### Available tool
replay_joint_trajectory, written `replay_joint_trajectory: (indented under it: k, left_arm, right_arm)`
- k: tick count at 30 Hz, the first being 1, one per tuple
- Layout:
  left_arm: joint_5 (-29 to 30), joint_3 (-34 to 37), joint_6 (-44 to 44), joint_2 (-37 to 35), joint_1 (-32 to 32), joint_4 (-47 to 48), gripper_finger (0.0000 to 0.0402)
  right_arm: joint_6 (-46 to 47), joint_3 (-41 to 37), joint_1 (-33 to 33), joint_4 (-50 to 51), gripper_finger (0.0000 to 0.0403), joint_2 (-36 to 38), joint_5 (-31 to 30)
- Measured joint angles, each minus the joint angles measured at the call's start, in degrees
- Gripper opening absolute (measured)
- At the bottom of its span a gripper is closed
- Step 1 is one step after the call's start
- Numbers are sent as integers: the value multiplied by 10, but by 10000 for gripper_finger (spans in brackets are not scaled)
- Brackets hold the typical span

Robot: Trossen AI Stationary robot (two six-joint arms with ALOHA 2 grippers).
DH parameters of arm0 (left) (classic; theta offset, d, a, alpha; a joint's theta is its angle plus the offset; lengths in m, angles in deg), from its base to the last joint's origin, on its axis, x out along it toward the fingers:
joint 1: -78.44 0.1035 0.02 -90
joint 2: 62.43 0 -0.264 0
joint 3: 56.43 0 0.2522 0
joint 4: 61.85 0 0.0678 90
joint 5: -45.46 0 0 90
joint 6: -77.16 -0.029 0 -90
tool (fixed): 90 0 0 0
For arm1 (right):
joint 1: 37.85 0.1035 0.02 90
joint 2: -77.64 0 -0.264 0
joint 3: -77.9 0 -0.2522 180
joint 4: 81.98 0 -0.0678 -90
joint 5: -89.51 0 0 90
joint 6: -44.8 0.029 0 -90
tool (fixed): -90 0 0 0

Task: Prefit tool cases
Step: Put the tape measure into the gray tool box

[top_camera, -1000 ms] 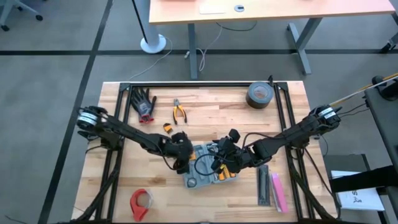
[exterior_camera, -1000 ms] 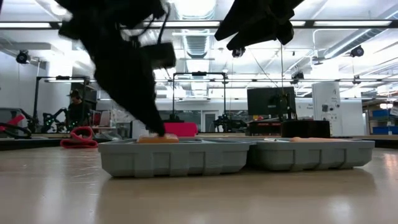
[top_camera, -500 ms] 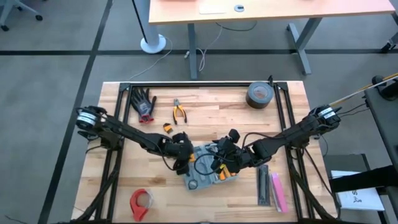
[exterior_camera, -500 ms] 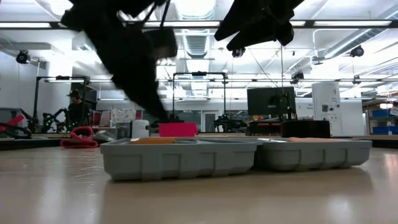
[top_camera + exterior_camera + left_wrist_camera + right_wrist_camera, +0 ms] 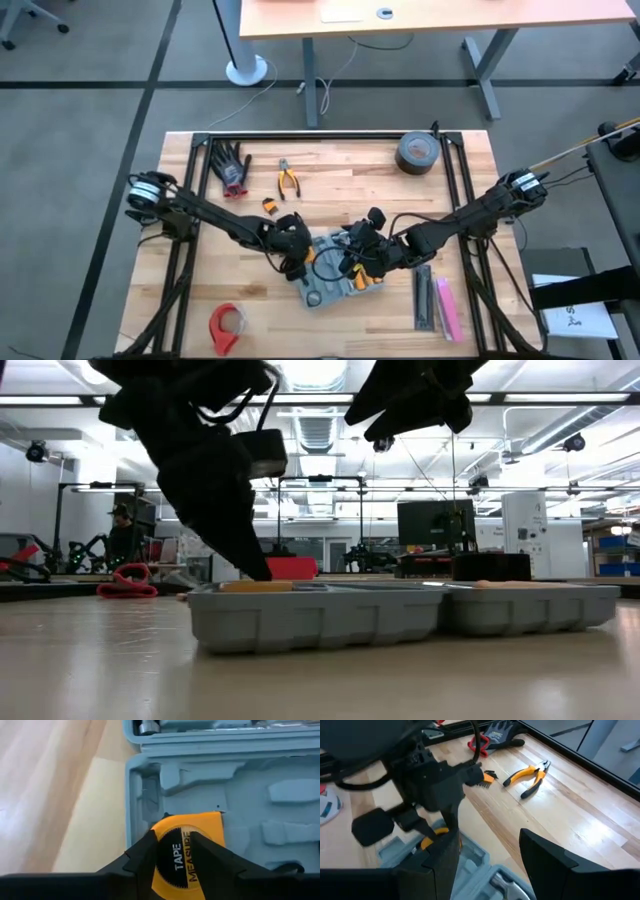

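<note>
Case (image 5: pixel 335 272) slid slightly toward the table's front-right. Left gripper (image 5: pixel 172 851) clamped the yellow tape measure (image 5: pixel 188 851) over the tray's left slot. Right gripper (image 5: pixel 490 852) hung open above the case.

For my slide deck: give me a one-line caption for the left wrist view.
Left gripper fingers clamp a yellow tape measure over the open case's grey tray.

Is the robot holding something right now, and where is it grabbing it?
Yes. The left gripper pinches a yellow tape measure by its flat sides, over the tool case. The right gripper is open and holds nothing.
</note>
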Motion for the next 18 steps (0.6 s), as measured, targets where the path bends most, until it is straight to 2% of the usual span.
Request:
replay_joint_trajectory:
  k: [5,11,18]
  left_arm:
    - [-10,-2,3,15,-1,-6,124]
    - [-8,-1,-17,-26,2,25,129]
    - [-7,-13,1,-60,6,61,121]
  right_arm:
    - [-4,0,0,0,186,0,0]
    - [-4,1,0,0,186,0,0]
    - [-5,1,0,-1,186,0,0]
